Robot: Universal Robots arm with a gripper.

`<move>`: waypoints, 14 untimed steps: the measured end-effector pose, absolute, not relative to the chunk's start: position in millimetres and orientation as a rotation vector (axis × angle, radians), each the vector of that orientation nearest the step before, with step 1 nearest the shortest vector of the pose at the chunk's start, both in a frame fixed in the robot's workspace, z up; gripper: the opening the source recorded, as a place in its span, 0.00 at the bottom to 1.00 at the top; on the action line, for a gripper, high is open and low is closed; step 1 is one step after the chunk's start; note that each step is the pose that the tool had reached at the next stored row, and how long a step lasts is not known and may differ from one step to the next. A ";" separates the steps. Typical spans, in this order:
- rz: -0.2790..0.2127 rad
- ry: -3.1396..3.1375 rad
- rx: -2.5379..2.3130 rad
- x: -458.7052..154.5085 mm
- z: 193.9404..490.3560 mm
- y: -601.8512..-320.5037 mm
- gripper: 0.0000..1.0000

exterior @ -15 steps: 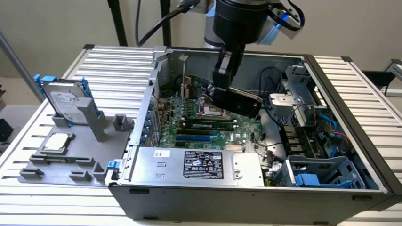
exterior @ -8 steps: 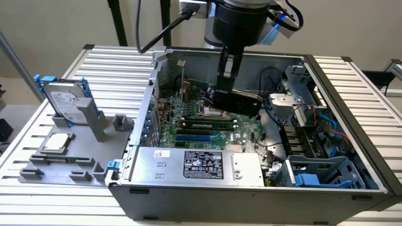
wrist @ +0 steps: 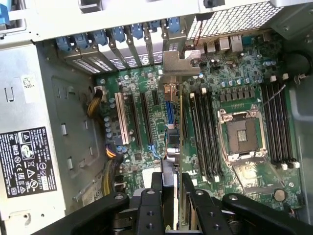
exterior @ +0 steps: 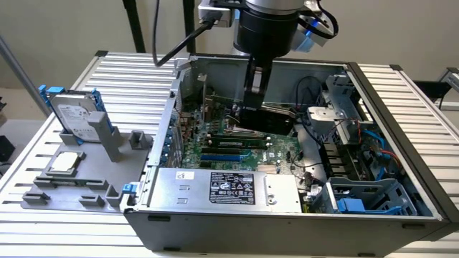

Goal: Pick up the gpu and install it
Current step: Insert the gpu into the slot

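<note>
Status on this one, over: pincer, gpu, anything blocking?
Pincer shut on gpu. It hangs edge-on over motherboard slots, inside case. Seated or not: cannot tell. Nothing visibly blocking.

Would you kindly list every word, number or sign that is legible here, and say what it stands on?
Green motherboard: "DELL".
Black label on the power supply: print and symbols, too small.
Hard drive label: too blurred.
White sticker on the power supply: mark unreadable.
The gpu in the gripper: no text shows.
</note>
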State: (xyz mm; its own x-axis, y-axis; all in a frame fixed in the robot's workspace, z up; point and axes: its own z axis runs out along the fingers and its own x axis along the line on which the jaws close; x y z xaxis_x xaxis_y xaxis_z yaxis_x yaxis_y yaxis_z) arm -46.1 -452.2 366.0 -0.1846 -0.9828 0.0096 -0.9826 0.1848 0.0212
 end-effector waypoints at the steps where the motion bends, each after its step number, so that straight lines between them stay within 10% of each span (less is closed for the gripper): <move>1: -0.015 -2.400 1.993 -48.5 364.8 -452.2 0.27; 14: -0.019 -2.364 2.045 -79.1 342.3 -452.2 0.27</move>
State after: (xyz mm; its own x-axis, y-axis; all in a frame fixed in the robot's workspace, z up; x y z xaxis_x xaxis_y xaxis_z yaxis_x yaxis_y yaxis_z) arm -79.1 -452.2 342.3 -0.1442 -0.9895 0.0041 -0.9894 0.1442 0.0196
